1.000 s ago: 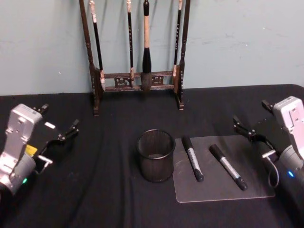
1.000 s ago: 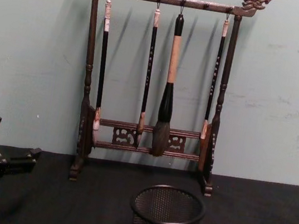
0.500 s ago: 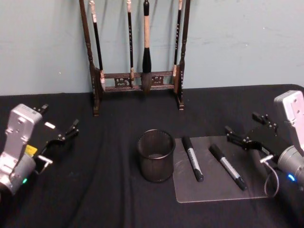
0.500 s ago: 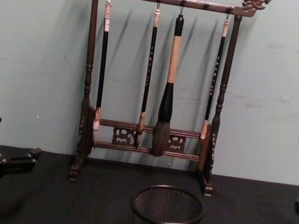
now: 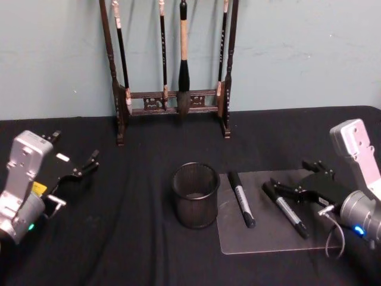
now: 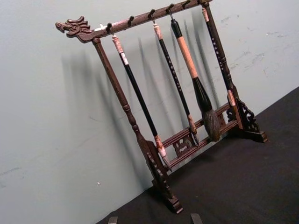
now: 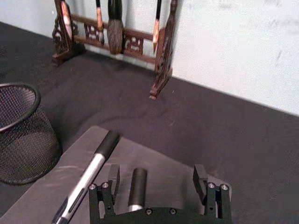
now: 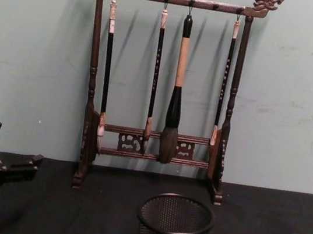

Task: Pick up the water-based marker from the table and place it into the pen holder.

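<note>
Closest to me on the table (image 5: pixel 137 253) is a thin grey mat (image 5: pixel 271 238), right of centre, with two markers lying flat on it, both slanting from far left to near right. My right gripper (image 5: pixel 290 176) sits low over the mat's right side with its jaws spread wide. From the right wrist camera, the dark cap end of the right marker (image 5: pixel 286 209) lies between the two fingers (image 7: pixel 113 176), closer to one than the other, and neither is touching it. The left marker (image 5: pixel 241 198) lies just beside it, nearer the pen holder, and I can't read the labels well enough to say which one is water-based. I'd judge the right marker to be light and rigid, with a smooth round plastic barrel that could roll on the slick mat or twist in the pads. I'd grip it across the silver middle of the barrel rather than out at the cap, so it hangs level and tips cleanly into the cup. The pen holder (image 5: pixel 195 195), a short black mesh cup, stands upright just left of the mat with its mouth clear. It looks light enough to slide if I bump it. My left gripper (image 5: pixel 76 156) is parked well to the left, jaws open and empty. The wooden brush rack (image 5: pixel 172 95) stands farthest back, against the wall.
</note>
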